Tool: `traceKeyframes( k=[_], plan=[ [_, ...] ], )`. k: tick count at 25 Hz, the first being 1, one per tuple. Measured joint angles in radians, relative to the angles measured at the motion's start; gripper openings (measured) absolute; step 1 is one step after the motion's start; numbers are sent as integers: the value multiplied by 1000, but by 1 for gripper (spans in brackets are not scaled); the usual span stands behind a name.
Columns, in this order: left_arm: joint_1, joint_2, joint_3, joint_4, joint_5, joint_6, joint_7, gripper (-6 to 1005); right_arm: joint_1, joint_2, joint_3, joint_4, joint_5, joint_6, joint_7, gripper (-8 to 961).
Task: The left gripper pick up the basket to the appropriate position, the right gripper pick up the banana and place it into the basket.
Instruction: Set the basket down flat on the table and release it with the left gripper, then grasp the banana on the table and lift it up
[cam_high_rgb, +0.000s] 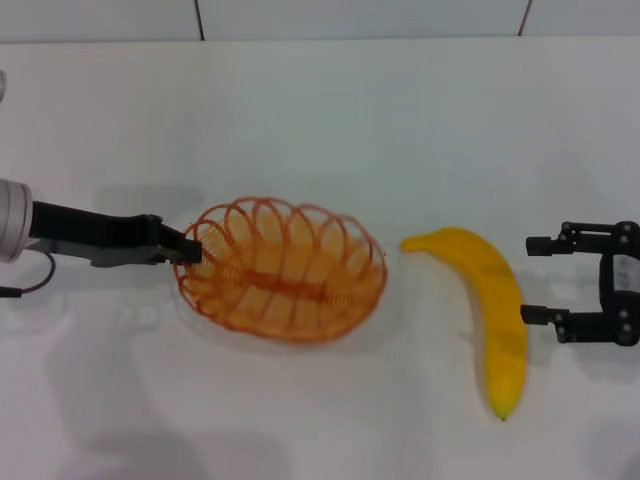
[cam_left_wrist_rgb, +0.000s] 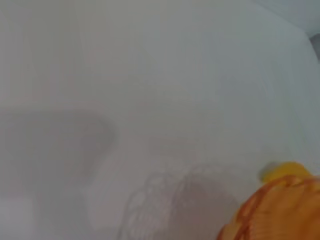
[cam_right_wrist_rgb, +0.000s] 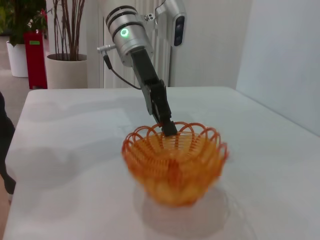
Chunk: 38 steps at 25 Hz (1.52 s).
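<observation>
Left pincer (cam_high_rgb: 188, 247) pinches only the wire basket (cam_high_rgb: 282, 268) rim; it could tip. Right pincer (cam_high_rgb: 537, 279) gapes beside the banana (cam_high_rgb: 487, 300).

Orange wire basket (cam_high_rgb: 282, 270) with looped scalloped rim; beside it a bright yellow banana (cam_high_rgb: 487, 312) (plain, unmarked) on the white table (cam_high_rgb: 320, 110).

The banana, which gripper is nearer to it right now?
Right. The right gripper sits open just beside the banana, not touching it. The left gripper is across the basket, at its far rim.
</observation>
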Motion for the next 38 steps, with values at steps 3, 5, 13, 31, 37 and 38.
traceKeyframes(
  k=[3, 5, 13, 31, 37, 38],
  plan=[
    [0, -3, -12, 10, 0, 22, 3, 60, -2, 0, 0, 0, 0, 0, 0, 643],
    [-1, -4, -14, 14, 0, 36, 5, 61, -2, 0, 0, 0, 0, 0, 0, 642],
    [-8, -11, -6, 39, 8, 109, 32, 462, -2, 0, 0, 0, 0, 0, 0, 638],
    [242, -15, -18, 417, -301, 293, 576, 648, -1, -2, 54, -1, 0, -9, 0, 630],
    [274, -15, -41, 223, -274, 252, 867, 708, 3, -2, 56, 0, 37, -13, 5, 627],
    [273, -15, -51, 193, -269, 247, 920, 729, 3, -2, 57, 0, 44, -13, 6, 627]
  ],
)
